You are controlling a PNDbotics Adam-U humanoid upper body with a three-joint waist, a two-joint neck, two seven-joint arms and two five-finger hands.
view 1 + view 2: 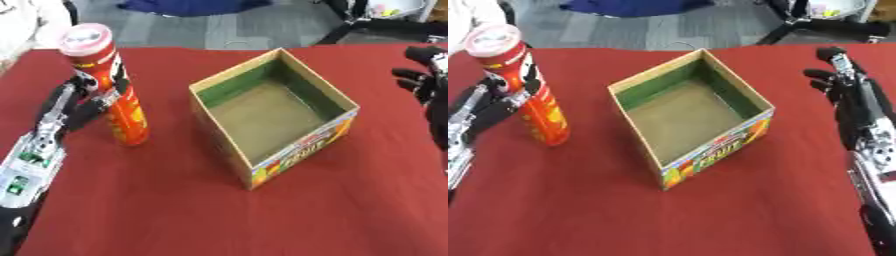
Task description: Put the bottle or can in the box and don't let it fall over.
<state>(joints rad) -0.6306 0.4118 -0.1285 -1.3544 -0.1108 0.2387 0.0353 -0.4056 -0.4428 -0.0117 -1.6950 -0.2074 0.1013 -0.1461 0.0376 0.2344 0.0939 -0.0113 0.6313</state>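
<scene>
Left eye view: left hand (83, 102) wrapped round upright can (109, 85), box (271, 115) beside, right hand (842, 82) open w/ fingers relaxed

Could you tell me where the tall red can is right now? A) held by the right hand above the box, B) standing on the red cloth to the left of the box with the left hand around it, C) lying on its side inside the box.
B: the red can stands upright on the cloth left of the open box, with the left hand curled round it.

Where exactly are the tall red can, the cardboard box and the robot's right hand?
tall red can (127, 112): left eye view, on its red side wall.
cardboard box (715, 150): right eye view, on its printed front wall.
right hand (852, 87): right eye view, on its palm.
</scene>
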